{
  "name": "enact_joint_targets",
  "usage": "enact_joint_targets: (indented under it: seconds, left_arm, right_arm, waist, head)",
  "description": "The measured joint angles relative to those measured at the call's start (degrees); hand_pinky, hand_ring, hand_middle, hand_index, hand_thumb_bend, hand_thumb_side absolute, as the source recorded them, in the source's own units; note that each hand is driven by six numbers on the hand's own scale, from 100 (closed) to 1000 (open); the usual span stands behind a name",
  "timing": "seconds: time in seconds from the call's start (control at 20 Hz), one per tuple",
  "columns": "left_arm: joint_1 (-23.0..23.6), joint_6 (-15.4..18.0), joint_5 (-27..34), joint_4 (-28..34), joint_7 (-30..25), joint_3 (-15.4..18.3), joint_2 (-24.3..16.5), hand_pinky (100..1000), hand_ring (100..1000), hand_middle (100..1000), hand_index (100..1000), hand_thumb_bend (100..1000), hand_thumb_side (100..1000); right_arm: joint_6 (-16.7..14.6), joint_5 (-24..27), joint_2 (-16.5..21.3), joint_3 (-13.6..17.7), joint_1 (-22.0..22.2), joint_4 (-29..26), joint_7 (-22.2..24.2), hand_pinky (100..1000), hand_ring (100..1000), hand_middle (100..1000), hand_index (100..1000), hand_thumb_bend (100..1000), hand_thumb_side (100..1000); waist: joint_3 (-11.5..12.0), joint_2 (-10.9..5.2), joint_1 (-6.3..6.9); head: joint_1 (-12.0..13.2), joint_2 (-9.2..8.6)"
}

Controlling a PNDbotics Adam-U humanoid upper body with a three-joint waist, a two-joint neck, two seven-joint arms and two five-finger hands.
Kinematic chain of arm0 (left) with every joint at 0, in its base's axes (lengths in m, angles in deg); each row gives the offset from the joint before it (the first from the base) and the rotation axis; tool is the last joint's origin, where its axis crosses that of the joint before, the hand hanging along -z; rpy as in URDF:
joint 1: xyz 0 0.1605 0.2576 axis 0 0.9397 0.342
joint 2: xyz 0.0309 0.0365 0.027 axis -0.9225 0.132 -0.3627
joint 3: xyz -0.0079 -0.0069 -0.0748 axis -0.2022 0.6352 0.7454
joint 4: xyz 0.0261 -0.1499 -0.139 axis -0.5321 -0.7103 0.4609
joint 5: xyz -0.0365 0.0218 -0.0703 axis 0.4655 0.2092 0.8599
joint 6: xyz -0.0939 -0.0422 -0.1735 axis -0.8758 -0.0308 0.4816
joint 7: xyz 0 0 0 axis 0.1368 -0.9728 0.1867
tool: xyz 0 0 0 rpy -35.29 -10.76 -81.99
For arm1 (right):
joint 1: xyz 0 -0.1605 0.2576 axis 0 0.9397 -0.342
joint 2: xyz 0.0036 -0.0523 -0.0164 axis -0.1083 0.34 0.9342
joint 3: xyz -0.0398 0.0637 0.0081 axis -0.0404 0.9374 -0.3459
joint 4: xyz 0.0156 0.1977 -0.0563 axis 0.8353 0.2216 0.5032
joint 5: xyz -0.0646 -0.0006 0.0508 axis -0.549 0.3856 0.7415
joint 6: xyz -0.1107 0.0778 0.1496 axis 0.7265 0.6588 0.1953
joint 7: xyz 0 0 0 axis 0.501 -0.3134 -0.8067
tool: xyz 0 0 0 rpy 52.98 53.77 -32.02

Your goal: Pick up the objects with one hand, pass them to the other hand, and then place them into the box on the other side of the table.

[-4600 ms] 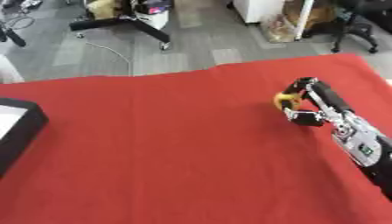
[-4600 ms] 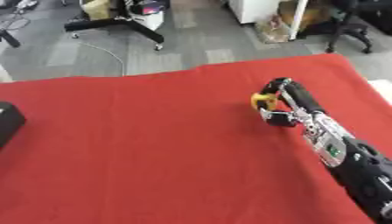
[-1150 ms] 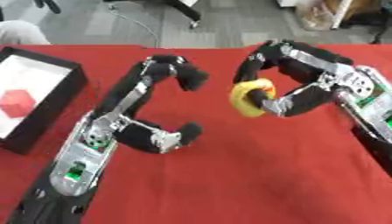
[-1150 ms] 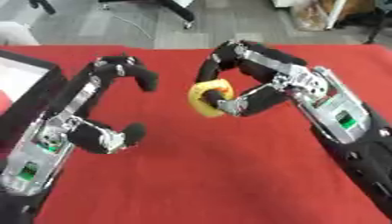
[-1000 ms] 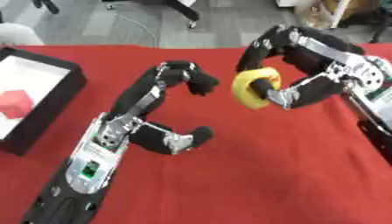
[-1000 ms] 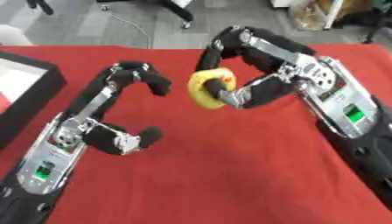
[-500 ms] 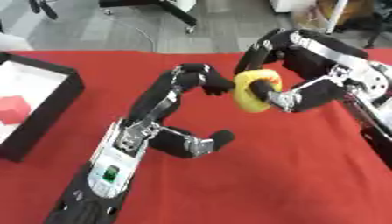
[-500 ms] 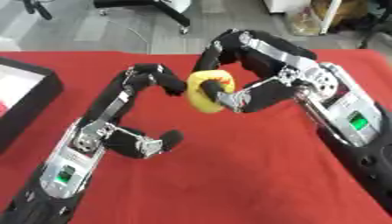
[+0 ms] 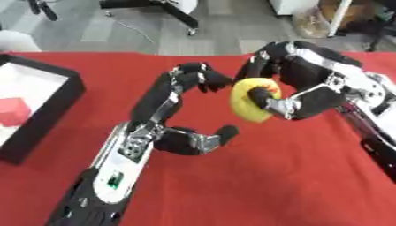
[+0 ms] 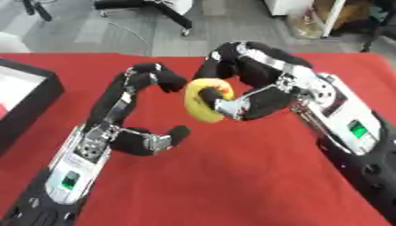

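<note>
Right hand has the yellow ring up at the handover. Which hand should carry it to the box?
The left hand, probably: it is open beside the yellow ring that the right hand holds, and the box lies on the robot's left.

A plain red tablecloth is recorded. Above it, a yellow ring is noted between a black-and-silver right hand and a black left hand. Left of the ring, a black box with white lining is seen, containing a red block.
</note>
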Motion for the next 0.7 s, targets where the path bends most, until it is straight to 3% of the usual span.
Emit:
enact_joint_targets:
  seconds: [0.35,0.7]
  left_arm:
    - [0.0,-2.27,-4.25,-1.14,4.17,-0.71,0.44,495,534,553,739,442,525]
    - [-0.01,-1.2,-5.69,-1.16,4.63,-1.42,0.47,502,525,539,720,427,503]
  right_arm:
    - [3.34,3.57,-0.38,0.05,0.16,-0.01,2.09,545,684,379,236,100,100]
    - [4.53,5.13,-0.47,0.39,0.17,-0.01,2.81,548,685,379,237,100,100]
  waist:
    - [-0.13,0.0,0.0]
    - [-0.31,0.0,0.0]
  head:
    - [0.0,-0.02]
    - [0.02,-0.02]
